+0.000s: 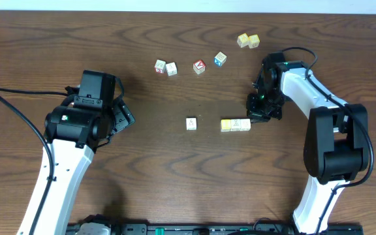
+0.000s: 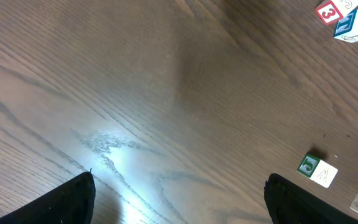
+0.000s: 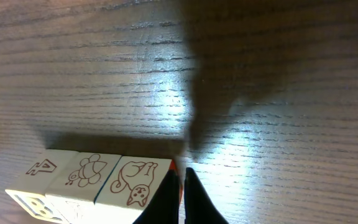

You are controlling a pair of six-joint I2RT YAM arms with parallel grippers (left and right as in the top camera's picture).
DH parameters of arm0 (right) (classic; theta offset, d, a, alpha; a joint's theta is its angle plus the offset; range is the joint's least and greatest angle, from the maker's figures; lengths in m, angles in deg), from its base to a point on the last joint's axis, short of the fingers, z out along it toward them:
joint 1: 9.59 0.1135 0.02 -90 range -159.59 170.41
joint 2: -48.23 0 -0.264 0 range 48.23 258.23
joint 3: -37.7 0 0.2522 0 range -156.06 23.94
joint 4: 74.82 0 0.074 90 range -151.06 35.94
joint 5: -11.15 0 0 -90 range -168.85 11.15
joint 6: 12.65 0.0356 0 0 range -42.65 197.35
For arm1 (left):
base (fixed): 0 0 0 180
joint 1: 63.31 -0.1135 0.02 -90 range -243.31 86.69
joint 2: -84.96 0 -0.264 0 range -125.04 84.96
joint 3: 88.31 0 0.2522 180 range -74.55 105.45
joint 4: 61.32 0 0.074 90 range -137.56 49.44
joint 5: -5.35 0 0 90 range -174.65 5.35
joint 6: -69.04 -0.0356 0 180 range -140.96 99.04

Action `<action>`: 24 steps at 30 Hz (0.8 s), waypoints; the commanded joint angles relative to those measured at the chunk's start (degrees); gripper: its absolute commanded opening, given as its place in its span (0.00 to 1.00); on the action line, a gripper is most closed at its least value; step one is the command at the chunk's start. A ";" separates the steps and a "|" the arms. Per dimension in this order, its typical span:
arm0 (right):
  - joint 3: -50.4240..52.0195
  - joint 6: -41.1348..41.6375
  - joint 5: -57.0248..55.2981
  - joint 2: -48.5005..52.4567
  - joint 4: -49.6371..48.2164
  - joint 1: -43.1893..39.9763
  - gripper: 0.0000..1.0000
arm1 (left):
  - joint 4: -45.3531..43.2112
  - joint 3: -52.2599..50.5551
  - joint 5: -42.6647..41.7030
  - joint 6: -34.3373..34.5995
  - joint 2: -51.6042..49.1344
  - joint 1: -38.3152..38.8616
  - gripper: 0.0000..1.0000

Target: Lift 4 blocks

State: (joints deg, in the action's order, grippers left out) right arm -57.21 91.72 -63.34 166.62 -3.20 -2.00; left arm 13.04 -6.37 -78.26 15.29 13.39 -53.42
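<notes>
Three of the blocks stand touching in a row: a yellow-topped one (image 1: 226,125) and two whitish ones (image 1: 235,124), (image 1: 245,123). A fourth whitish block (image 1: 191,123) sits alone to their left. The right wrist view shows the row as "4" (image 3: 42,168), turtle (image 3: 86,171) and cat (image 3: 135,180) faces. My right gripper (image 1: 254,117) (image 3: 180,174) is shut, holds nothing, and its tips rest against the cat block's right end. My left gripper (image 1: 126,116) (image 2: 180,180) hangs open over bare wood at the left, far from the row.
Behind the row lie two whitish cubes (image 1: 165,67), a red-faced cube (image 1: 199,66), a blue-faced cube (image 1: 220,59) and a pale yellow pair (image 1: 248,41). The left wrist view shows a green-sided cube (image 2: 316,169) beside its right finger.
</notes>
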 commanded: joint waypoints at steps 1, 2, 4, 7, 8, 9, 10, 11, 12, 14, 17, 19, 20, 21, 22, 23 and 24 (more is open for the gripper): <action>0.26 -0.72 0.66 0.07 0.00 0.22 0.03 | 0.22 0.68 0.72 0.70 -0.17 -0.22 0.87; 0.17 -0.72 0.66 0.07 0.02 0.20 0.03 | 0.22 0.68 0.72 0.70 -0.17 -0.22 0.87; -0.39 -0.72 0.63 0.07 0.55 -0.09 0.03 | 0.22 0.68 0.72 0.70 -0.17 -0.22 0.87; -3.08 -0.74 0.59 0.07 3.23 -1.14 0.06 | 0.22 0.68 0.72 0.70 -0.17 -0.22 0.87; -4.17 -0.76 0.55 0.07 4.31 -1.57 0.08 | 0.22 0.68 0.72 0.70 -0.17 -0.22 0.87; -5.62 -0.76 0.13 0.07 5.70 -2.16 0.09 | 0.22 0.68 0.72 0.70 -0.17 -0.22 0.87; -7.58 -0.76 -0.81 0.07 7.65 -2.99 0.12 | 0.22 0.68 0.72 0.70 -0.17 -0.22 0.87; -9.07 -0.76 -1.95 0.07 9.14 -3.56 0.13 | 0.22 0.68 0.72 0.72 -0.20 -0.22 0.87; -10.47 -0.76 -3.13 0.07 10.54 -4.22 0.15 | 0.22 0.68 0.72 0.72 -0.17 -0.22 0.87; -13.42 -0.74 -5.92 0.07 13.33 -5.60 0.21 | 0.22 0.68 0.72 0.70 -0.17 -0.22 0.87; -17.53 -0.74 -10.14 0.07 16.04 -8.68 0.44 | 0.22 0.68 0.72 0.70 -0.17 -0.22 0.87; -18.71 -0.74 -11.15 0.07 16.35 -10.60 0.82 | 0.22 0.68 0.72 0.70 -0.17 -0.22 0.87; -18.99 -0.74 -11.23 0.07 16.31 -11.76 0.99 | 0.22 0.68 0.72 0.70 -0.17 -0.22 0.87; -19.04 -0.74 -11.23 0.07 16.17 -12.76 0.99 | 0.22 0.68 0.72 0.70 -0.17 -0.22 0.87; -19.02 -0.74 -11.41 0.07 15.98 -13.94 0.99 | 0.22 0.68 0.72 0.70 -0.17 -0.22 0.87; -18.97 -0.74 -11.65 0.07 15.76 -15.06 0.99 | 0.22 0.68 0.72 0.72 -0.17 -0.22 0.87; -18.95 -0.74 -11.63 0.07 15.67 -15.89 0.99 | 0.22 0.68 0.72 0.70 -0.17 -0.22 0.87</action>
State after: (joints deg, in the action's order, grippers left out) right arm -75.43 91.11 -72.54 166.75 12.61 -14.74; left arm 13.04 -6.37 -78.26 15.32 13.39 -53.42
